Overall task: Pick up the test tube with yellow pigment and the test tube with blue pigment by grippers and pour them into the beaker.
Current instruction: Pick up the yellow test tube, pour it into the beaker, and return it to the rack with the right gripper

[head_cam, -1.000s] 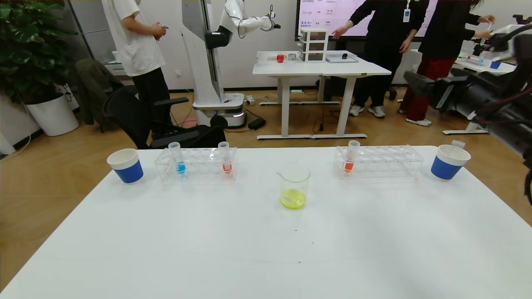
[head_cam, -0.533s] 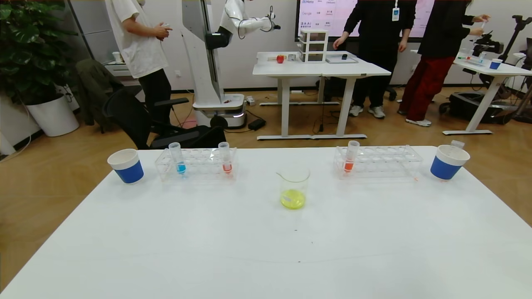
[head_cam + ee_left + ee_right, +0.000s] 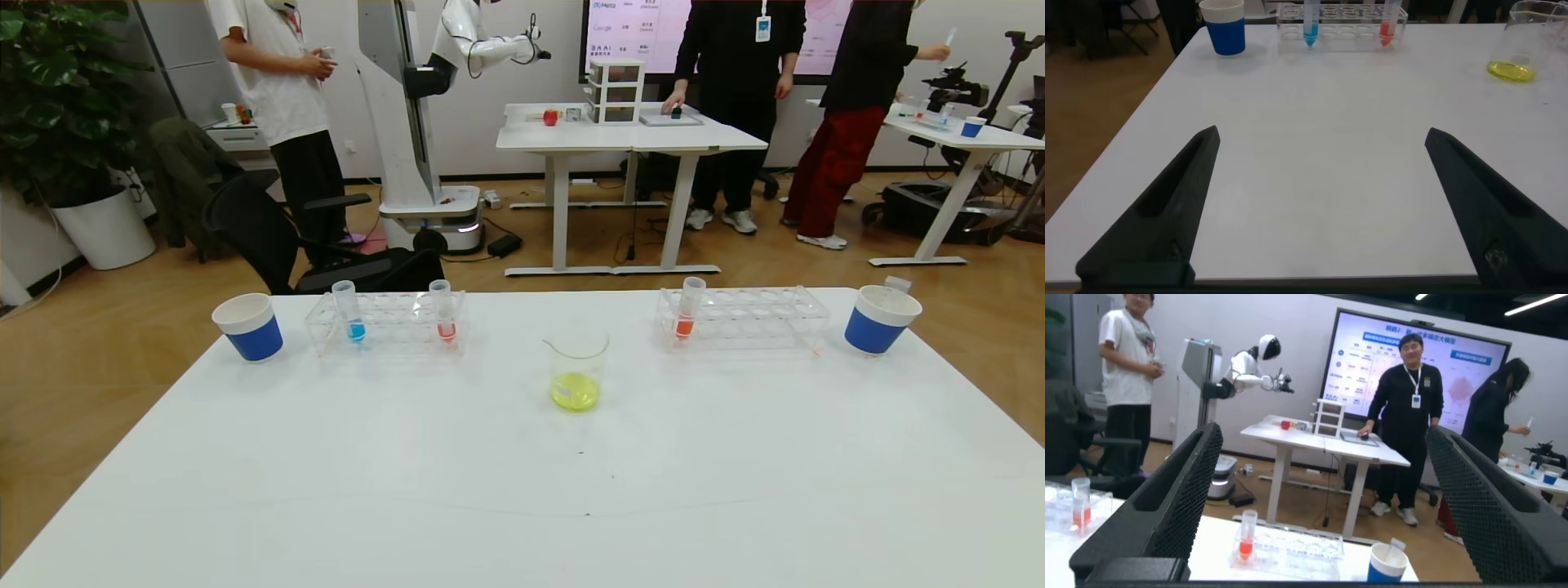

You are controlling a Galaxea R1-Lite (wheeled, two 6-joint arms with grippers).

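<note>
Your left gripper (image 3: 1315, 212) wide open, empty; blue pigment tube (image 3: 1310, 22) stands upright in rack, straight ahead, well apart, left arm nearer.

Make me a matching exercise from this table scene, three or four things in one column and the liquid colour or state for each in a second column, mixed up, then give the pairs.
1 beaker
2 tube in the left rack's left end
3 tube in the right rack
4 left gripper

A orange-red liquid
B open, nothing between its fingers
C yellow liquid
D blue liquid

Pairs: 1-C, 2-D, 3-A, 4-B
</note>
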